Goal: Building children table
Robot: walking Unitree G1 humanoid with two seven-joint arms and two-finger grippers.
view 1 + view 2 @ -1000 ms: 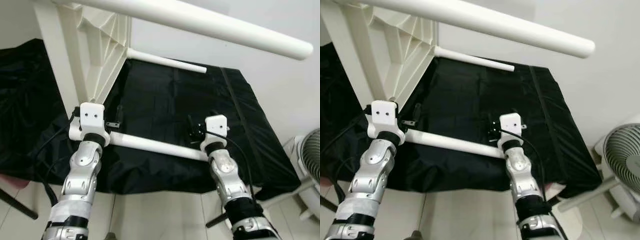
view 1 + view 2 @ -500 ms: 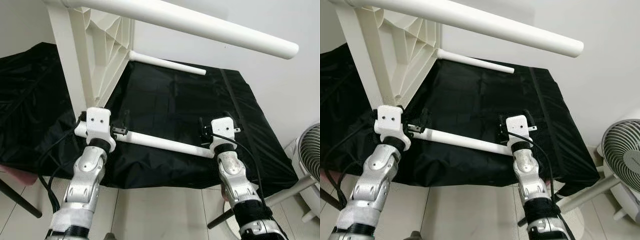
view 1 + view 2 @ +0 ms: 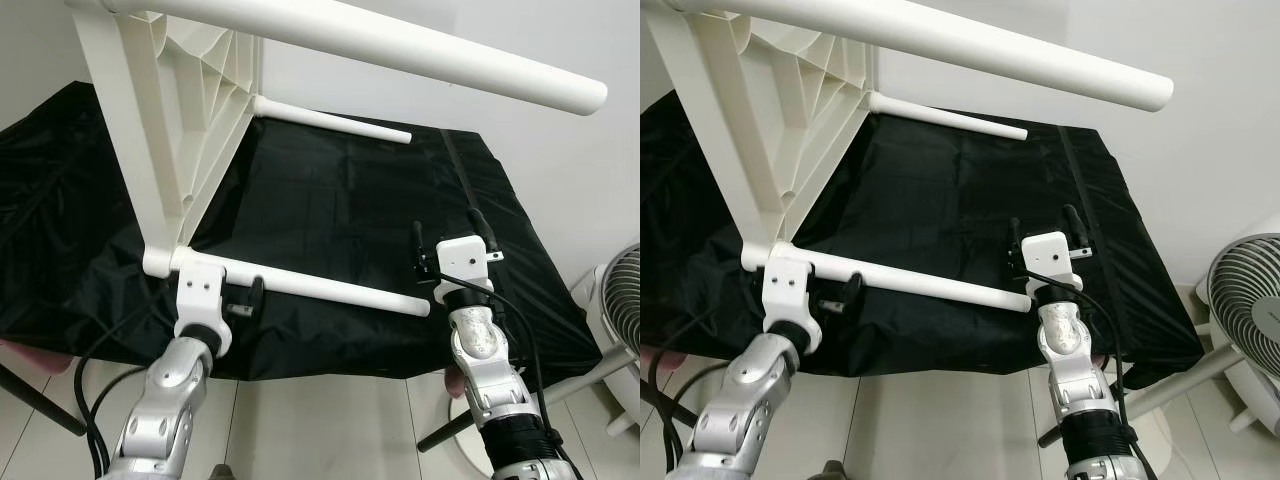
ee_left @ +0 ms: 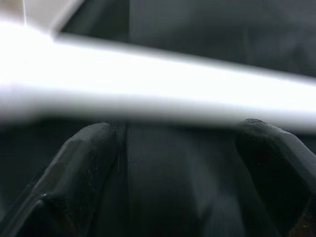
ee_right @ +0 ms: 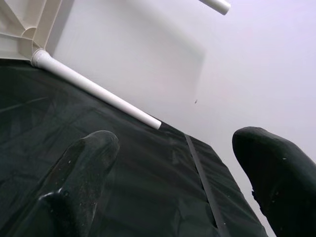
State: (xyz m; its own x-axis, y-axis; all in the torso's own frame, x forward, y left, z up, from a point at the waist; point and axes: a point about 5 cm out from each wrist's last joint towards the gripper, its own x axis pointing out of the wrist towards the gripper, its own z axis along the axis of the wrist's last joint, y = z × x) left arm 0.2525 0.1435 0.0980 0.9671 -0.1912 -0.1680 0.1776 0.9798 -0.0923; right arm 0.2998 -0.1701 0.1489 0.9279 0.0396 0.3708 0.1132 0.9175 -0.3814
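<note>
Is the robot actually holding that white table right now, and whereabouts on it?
No. Both grippers are open: the left gripper sits beside the nearest table leg, the right gripper hovers past its end.

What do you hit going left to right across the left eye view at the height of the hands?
Left hand at the base of the near table leg → that white leg running right over the black cloth → its free end → right hand, open, clear of the leg → white fan at the frame's right edge.
</note>
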